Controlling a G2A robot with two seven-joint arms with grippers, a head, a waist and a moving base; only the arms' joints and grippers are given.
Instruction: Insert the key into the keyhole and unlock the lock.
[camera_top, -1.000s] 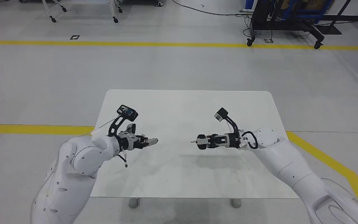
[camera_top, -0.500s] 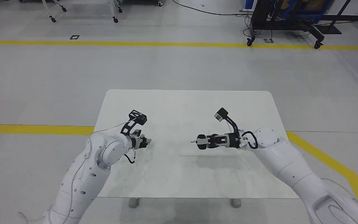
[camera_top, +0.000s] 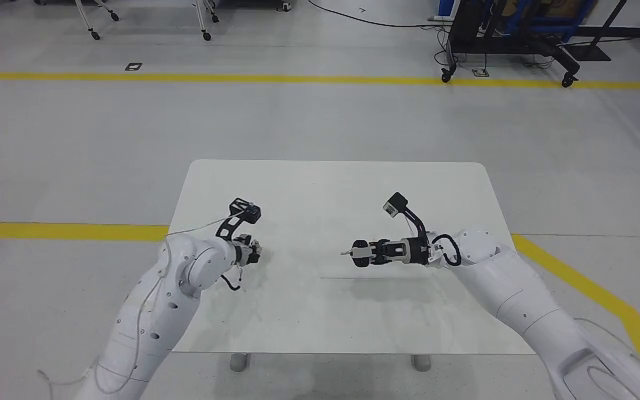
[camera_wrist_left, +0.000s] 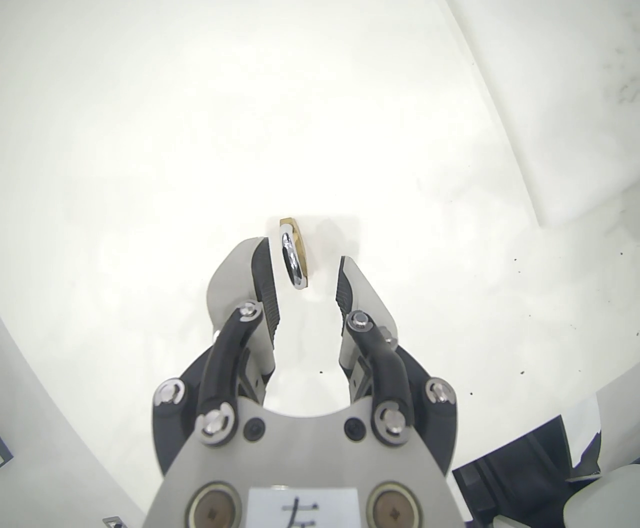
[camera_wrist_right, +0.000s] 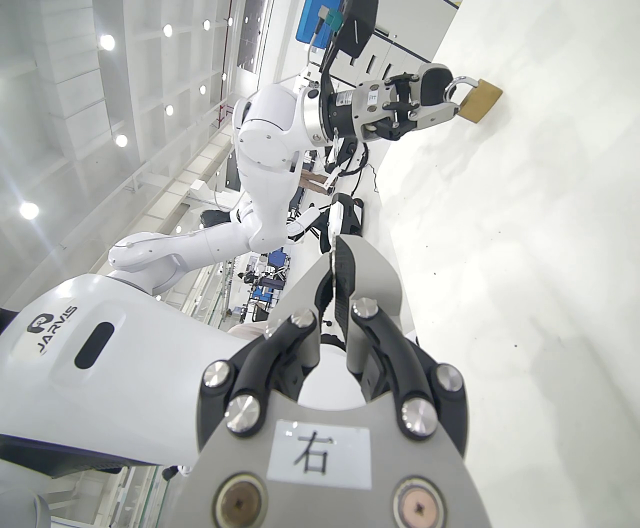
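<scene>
A brass padlock (camera_wrist_left: 295, 250) with a silver shackle lies on the white table (camera_top: 330, 190). My left gripper (camera_wrist_left: 304, 280) points down over it, open, one finger on each side of the shackle and no firm contact showing. In the right wrist view, the padlock (camera_wrist_right: 481, 100) juts out past that left gripper (camera_wrist_right: 447, 102). My right gripper (camera_top: 350, 252) hovers near the table's middle, pointing toward the left arm. It is shut on a thin silver key (camera_wrist_right: 330, 272), seen edge-on between its fingertips. The left gripper (camera_top: 252, 252) is at the table's left part.
The table's bare top stretches between the two arms and toward the far edge (camera_top: 335, 162). Its rounded edge (camera_wrist_left: 505, 125) runs close to the padlock on the left arm's side. Wheeled carts (camera_top: 510, 35) stand far off on the floor.
The left arm has swung from reaching toward the table's middle to pointing down over the padlock. It has barely shifted in the last half second. The right arm has kept still with the key.
</scene>
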